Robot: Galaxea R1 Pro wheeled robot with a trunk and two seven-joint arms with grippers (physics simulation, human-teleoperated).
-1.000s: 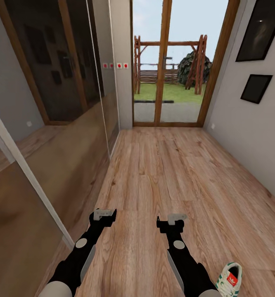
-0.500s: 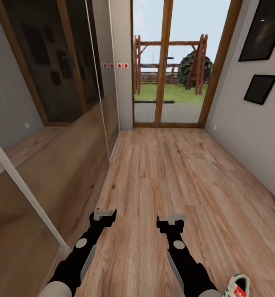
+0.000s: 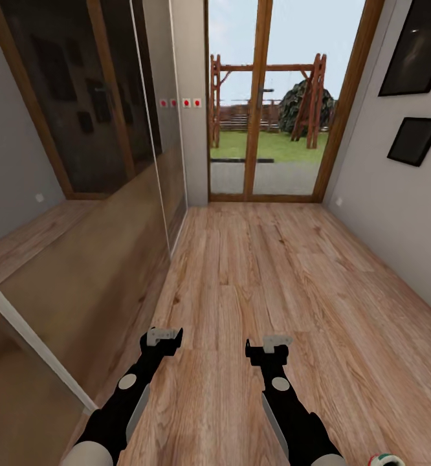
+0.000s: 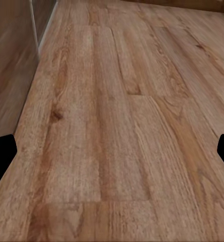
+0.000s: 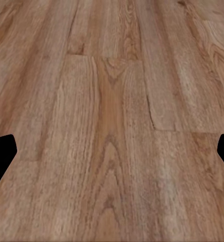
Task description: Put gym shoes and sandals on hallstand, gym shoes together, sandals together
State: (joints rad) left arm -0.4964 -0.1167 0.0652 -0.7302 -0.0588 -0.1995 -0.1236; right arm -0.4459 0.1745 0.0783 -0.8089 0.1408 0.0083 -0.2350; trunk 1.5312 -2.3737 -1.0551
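Both my jaws wide and empty, left gripper (image 3: pixel 164 335) and right gripper (image 3: pixel 277 342) over corridor floor (image 3: pixel 274 272); gym shoe (image 3: pixel 384 460) near right, so pivot right before reaching down.

One gym shoe (image 3: pixel 385 460), just its white-green-red tip visible, on light-brown wood-plank corridor floor (image 3: pixel 274 272), at the near right.

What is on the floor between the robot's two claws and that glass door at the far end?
Nothing: in the head view, bare wood floor runs from the left gripper and right gripper to the glass door.
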